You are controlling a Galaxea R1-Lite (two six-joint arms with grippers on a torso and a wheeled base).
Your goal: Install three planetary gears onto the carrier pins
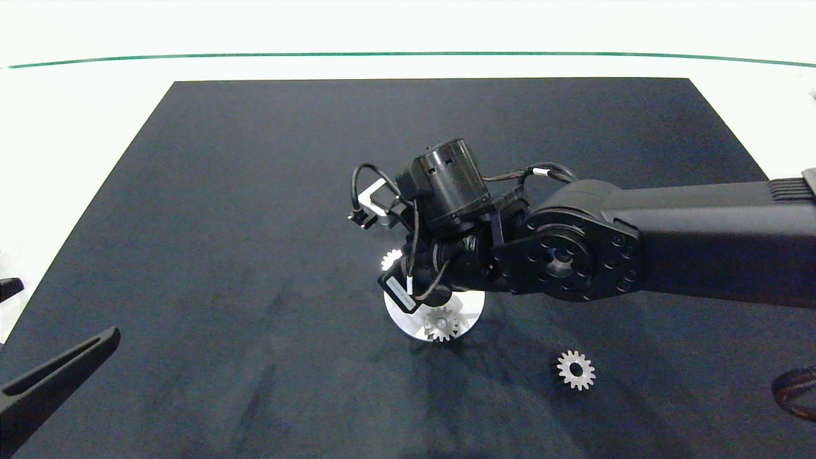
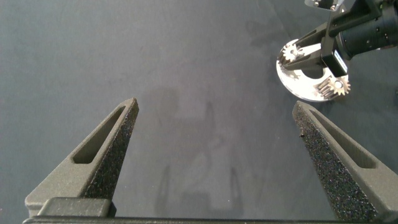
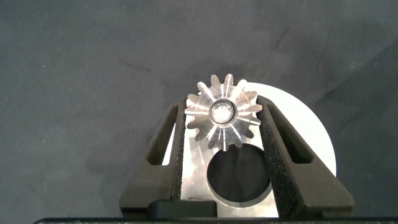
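My right gripper is shut on one planetary gear, its pads pressing the teeth from both sides. A pale carrier pin shows through that gear's centre hole, over the white disc. In the head view this gear peeks out from under the right wrist. A second gear sits on a pin at the disc's near edge. The third gear lies loose on the mat to the right. My left gripper hangs open and empty at the near left.
A black mat covers the white table. The right arm reaches in over the mat's right half and hides most of the disc. A dark cable loop lies at the right edge.
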